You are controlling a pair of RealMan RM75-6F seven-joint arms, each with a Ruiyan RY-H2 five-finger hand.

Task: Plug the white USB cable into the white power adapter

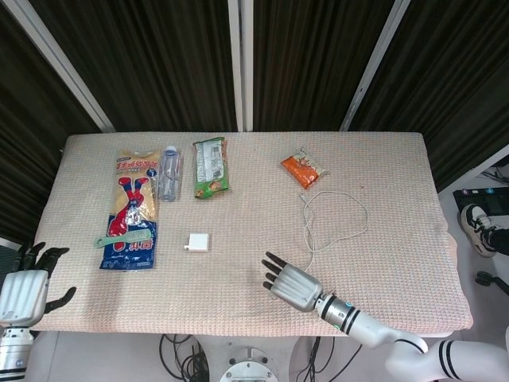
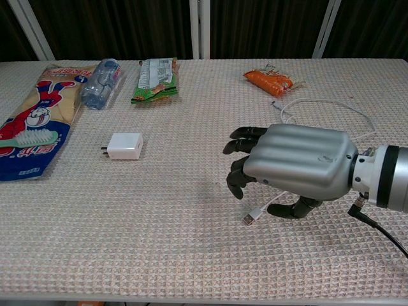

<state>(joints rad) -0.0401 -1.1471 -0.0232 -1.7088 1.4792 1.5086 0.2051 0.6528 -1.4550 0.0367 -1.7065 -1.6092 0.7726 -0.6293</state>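
The white power adapter [image 1: 198, 242] [image 2: 125, 145] lies on the mat left of centre, prongs pointing left. The white USB cable [image 1: 307, 231] loops at the right; its plug end [image 2: 249, 218] lies near the front edge. My right hand [image 1: 288, 285] [image 2: 296, 167] hovers palm down over that plug end, fingers apart and pointing toward the adapter, holding nothing. In the head view the hand hides the plug. My left hand [image 1: 20, 294] stays off the table's front left corner, fingers apart and empty.
A food bag with a green brush on it, a plastic bottle [image 1: 169, 172] [image 2: 100, 83] and a green snack bag [image 1: 211, 165] [image 2: 155, 78] lie at the back left. An orange snack bag [image 1: 303, 169] [image 2: 271, 81] sits behind the cable loop.
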